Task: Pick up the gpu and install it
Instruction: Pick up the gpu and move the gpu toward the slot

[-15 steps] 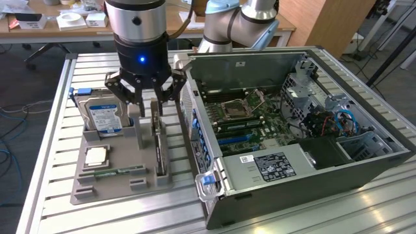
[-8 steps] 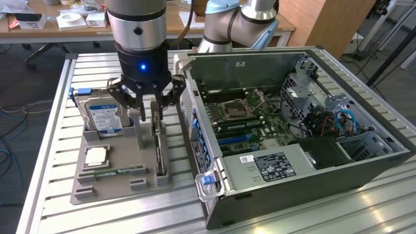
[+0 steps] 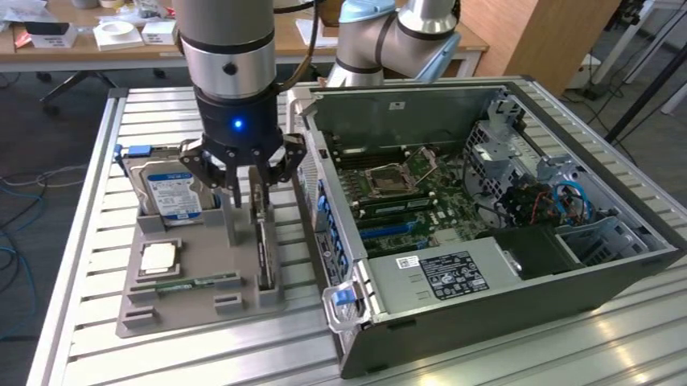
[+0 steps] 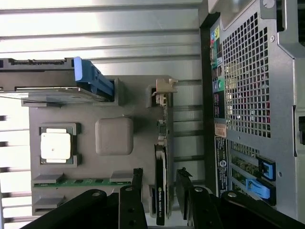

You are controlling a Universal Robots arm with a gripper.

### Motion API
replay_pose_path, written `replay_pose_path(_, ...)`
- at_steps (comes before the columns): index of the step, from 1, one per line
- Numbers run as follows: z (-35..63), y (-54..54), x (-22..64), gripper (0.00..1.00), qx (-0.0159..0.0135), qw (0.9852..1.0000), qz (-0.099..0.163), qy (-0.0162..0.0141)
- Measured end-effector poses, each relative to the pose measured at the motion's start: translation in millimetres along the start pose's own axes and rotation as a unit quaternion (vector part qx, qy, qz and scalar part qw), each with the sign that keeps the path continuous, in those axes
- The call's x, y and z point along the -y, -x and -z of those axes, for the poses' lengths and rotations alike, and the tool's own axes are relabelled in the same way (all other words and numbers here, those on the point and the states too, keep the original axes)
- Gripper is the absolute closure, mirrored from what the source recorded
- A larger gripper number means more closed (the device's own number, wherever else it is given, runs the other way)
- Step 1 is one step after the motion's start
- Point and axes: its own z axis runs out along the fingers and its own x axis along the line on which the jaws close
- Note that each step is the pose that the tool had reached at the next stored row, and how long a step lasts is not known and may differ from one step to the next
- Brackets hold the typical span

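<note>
**Exterior view.** The gripper [image 3: 249, 185] is seen hanging over the grey parts holder [image 3: 150, 318], which is set on the slatted desk [image 3: 96, 161]. Its jaws are spread and nothing is held. The gpu [image 3: 264, 249] is stood on edge in a slot of that holder. It begins directly beneath the gripper and extends toward 6 o'clock, so its long axis is laid along the 12-to-6 line of this view. The hard drive [image 3: 170, 193] is located at 9 o'clock from the gripper. The open computer case [image 3: 483, 217] is located at 3 o'clock, and the memory stick [image 3: 193, 283] at about 7 o'clock.

**Wrist view.** The gpu [image 4: 161, 181] is presented edge-on as a thin dark strip, with its pale end bracket [image 4: 163, 88] at the end away from the gripper [image 4: 159, 195]. The card is straddled by the fingers [image 4: 137, 191], one on each face, and a gap is visible on both sides. No contact is judged to be made. The card's long axis passes between the fingers, square to their closing direction.
</note>
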Motion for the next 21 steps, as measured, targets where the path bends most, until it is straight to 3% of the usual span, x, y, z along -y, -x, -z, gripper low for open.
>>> replay_pose_path(15,-25.0,-0.6,1.4,0.58,0.0,1.0,0.0,-0.0001)
replay_pose_path(21,-27.9,-0.6,1.6,0.58,-0.0001,1.0,0.0,-0.0001)
